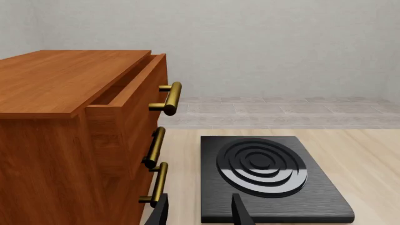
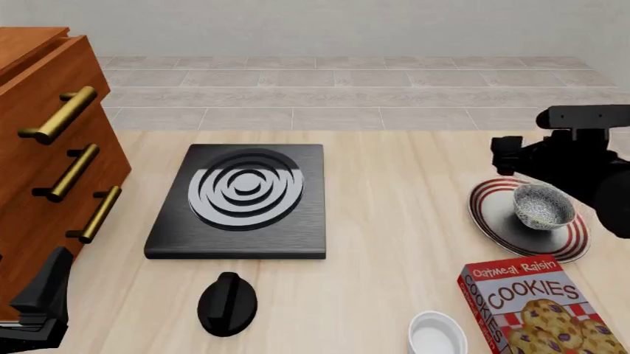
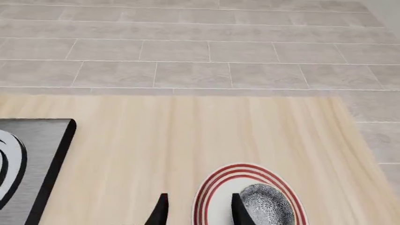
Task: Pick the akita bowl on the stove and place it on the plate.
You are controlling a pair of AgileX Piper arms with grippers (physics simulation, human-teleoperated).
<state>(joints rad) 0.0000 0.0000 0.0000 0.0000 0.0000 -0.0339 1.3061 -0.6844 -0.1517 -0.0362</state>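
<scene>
The akita bowl (image 2: 544, 206), dark outside and speckled inside, sits upright on the red-striped plate (image 2: 489, 214) at the table's right. The black stove (image 2: 241, 199) lies at centre left with nothing on its burner rings. My right gripper (image 2: 507, 156) hovers over the plate's far left edge, open and holding nothing. In the right wrist view the bowl (image 3: 267, 206) lies just outside one finger, on the plate (image 3: 216, 197), with the gripper (image 3: 198, 211) over the plate's rim. My left gripper (image 2: 40, 302) is open at the near left; its wrist view shows the gripper (image 1: 200, 213) facing the stove (image 1: 269, 173).
A wooden drawer cabinet (image 2: 49, 147) with brass handles fills the left; its top drawer (image 1: 125, 98) stands slightly open. A black knob-like object (image 2: 227, 302) lies in front of the stove. A cookie box (image 2: 532, 306) and a white ramekin (image 2: 438, 335) sit at the near right.
</scene>
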